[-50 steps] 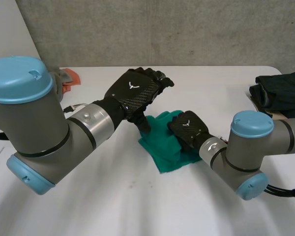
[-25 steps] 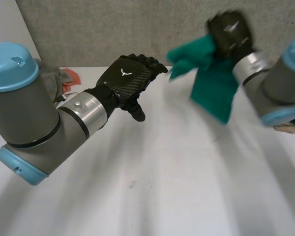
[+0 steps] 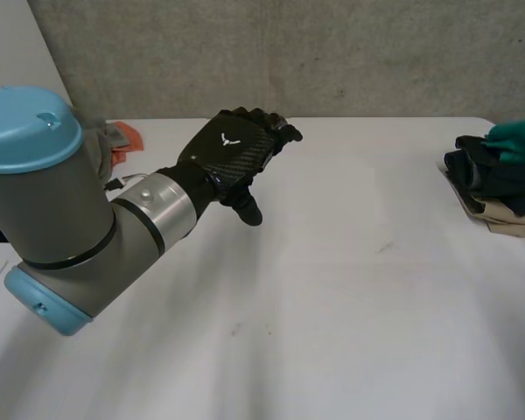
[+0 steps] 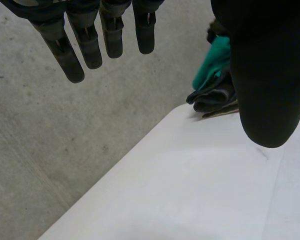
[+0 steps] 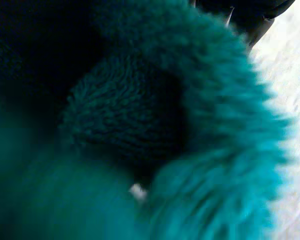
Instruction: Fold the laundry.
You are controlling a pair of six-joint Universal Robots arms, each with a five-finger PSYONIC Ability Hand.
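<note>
Head view: the cloth [image 3: 518,138] sits on top of the pile [image 3: 494,184] at the tabletop's [image 3: 332,289] right edge, partly cut off. The left hand [image 3: 232,157] hovers over the far middle, fingers straight, holding nothing. To stack the cloth well, I judge it should be laid square and let go without dragging.

Left wrist view: relaxed fingers [image 4: 90,45], cloth [image 4: 215,62] on the pile [image 4: 215,97] at the far right corner.

Right wrist view: the fleecy cloth [image 5: 190,150] is very close. A dark bit of the right hand [image 5: 252,17] peeks past it, and I cannot tell whether it grips the cloth.
</note>
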